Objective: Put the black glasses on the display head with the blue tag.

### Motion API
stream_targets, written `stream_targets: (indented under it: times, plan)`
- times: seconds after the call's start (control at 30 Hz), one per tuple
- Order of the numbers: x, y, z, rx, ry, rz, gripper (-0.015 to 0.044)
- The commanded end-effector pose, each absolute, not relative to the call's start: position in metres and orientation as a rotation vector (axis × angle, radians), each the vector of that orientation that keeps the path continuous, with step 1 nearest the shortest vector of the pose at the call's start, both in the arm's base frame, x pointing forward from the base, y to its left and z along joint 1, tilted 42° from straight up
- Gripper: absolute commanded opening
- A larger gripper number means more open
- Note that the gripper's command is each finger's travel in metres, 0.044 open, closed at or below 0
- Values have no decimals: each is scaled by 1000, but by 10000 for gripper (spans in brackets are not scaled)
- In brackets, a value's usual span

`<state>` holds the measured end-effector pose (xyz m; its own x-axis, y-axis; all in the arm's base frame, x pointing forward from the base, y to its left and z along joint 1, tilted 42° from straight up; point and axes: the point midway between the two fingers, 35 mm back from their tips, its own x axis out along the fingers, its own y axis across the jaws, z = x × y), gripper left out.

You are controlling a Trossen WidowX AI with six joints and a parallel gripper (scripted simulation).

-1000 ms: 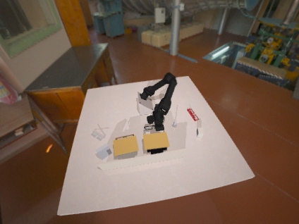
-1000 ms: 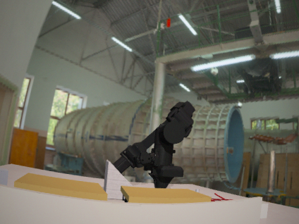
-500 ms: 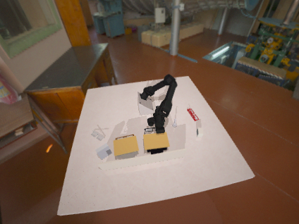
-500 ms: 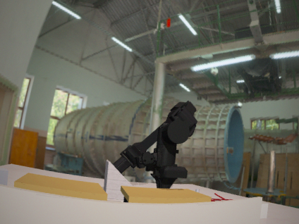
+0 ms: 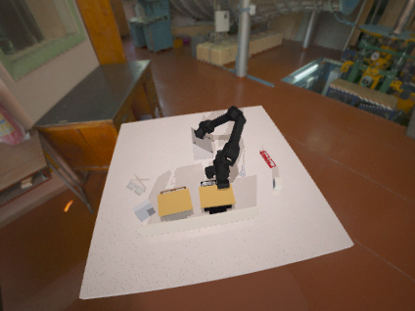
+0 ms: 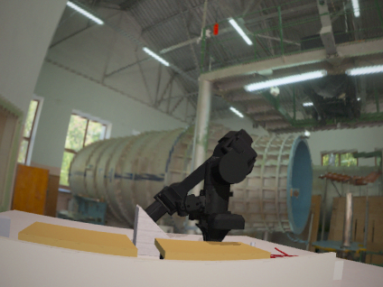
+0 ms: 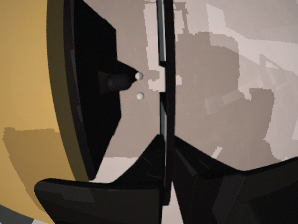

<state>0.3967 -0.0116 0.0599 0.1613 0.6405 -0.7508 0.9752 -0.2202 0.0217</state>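
My gripper [image 5: 199, 132] [image 6: 154, 211] [image 7: 164, 140] hangs above the middle of the white table [image 5: 147, 142], behind two tan blocks. In the wrist view it is shut on a thin black upright strip, which I take for the black glasses [image 7: 161, 43] seen edge-on. A broad black shape [image 7: 89, 103] lies left of the strip in front of a tan surface [image 7: 27, 63]. The left tan block [image 5: 174, 201] [image 6: 77, 237] and the right tan block [image 5: 216, 196] [image 6: 208, 249] stand near the gripper. A small blue-grey piece [image 5: 145, 211] lies left of the left block. A nose shows on the black shape.
A pale, solid panel [image 5: 202, 143] [image 6: 145, 231] stands by the arm's base. A red thing [image 5: 267, 158] [image 6: 282, 254] lies right of the arm, and a grey thing [image 5: 137, 185] lies to the left. A low white wall [image 5: 196, 226] runs along the front of the blocks.
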Motion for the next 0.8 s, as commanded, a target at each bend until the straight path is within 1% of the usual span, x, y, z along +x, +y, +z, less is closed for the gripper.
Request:
stream_targets:
  times: [0.0,0.77]
  plan:
    - [403,-13,59,1930,1527,-860,0]
    - [407,-12,57,1930,1527,-860,0]
